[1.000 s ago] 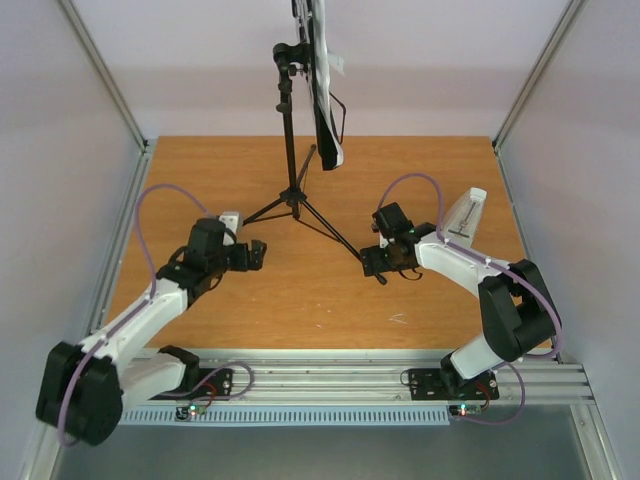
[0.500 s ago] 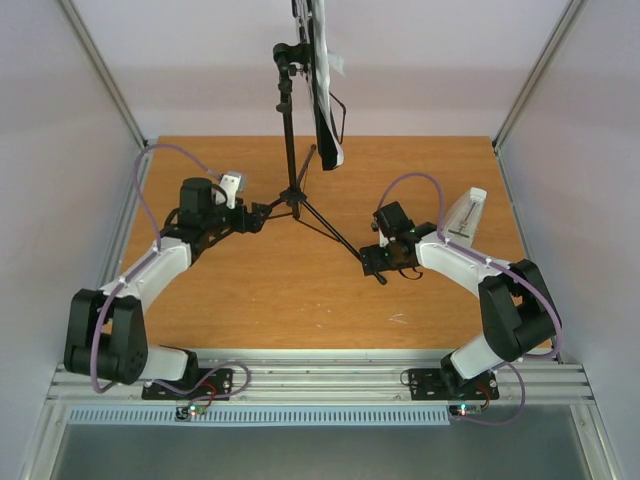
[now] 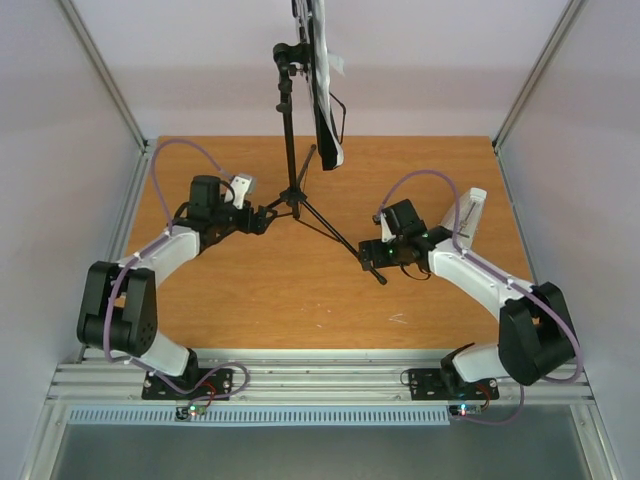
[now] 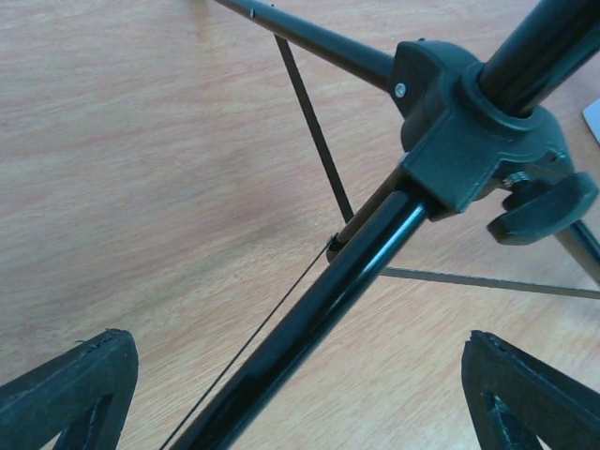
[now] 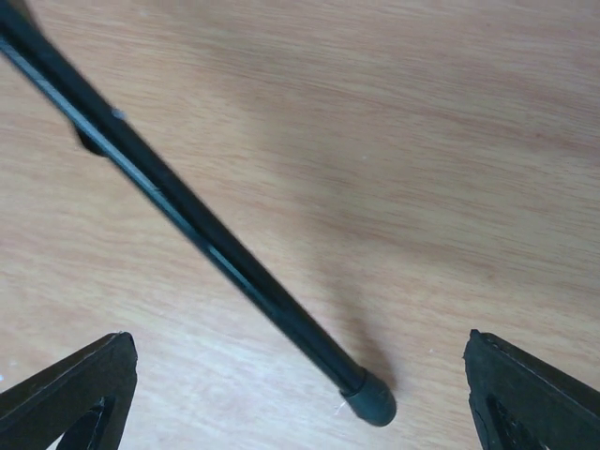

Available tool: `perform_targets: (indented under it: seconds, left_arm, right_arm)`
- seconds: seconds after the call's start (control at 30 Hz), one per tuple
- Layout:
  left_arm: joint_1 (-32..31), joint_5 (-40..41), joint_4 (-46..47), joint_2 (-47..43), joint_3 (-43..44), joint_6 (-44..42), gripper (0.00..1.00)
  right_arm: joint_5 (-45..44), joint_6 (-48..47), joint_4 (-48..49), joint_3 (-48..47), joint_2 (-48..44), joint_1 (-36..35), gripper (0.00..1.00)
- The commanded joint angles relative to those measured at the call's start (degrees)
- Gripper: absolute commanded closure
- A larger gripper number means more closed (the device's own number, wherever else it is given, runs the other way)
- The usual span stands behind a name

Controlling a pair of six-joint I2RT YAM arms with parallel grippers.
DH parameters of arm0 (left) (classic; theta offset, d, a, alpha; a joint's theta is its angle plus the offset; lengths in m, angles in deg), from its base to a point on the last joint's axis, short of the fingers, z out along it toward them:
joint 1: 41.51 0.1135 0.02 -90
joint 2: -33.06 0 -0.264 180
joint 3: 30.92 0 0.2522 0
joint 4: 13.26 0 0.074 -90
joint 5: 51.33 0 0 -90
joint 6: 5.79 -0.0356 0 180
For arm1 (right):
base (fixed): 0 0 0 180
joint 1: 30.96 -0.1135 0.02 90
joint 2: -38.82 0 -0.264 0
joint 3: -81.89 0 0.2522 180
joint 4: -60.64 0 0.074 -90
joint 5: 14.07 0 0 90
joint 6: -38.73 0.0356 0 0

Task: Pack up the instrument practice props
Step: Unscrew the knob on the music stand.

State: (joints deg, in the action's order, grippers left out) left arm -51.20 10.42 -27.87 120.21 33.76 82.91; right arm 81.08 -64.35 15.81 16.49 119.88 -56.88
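music stand mid-table, left gripper beside its hub, metronome far right

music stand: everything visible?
The music stand is black, metal-looking, upright on the wooden table on three spread legs with thin struts. A plastic-looking hub with a wing knob clamps the post. One leg ends in a rubbery foot. Its desk, edge-on, holds white pages. Open left fingers and right fingers each straddle a leg, not gripping.
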Motion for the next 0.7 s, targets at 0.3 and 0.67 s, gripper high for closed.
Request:
perform_targets:
  seconds: [0.3, 0.67]
  left_arm:
    - [-0.40, 1.40, -0.41, 1.82, 0.99, -0.67, 0.23]
    - [-4.69, 4.49, -0.66, 0.07, -1.80, 0.42, 0.46]
  right_arm:
    - [6.03, 1.76, -3.44, 2.18, -12.46, -1.22, 0.05]
    - [8.97, 6.23, -2.92, 2.91, -17.56, -5.09, 0.06]
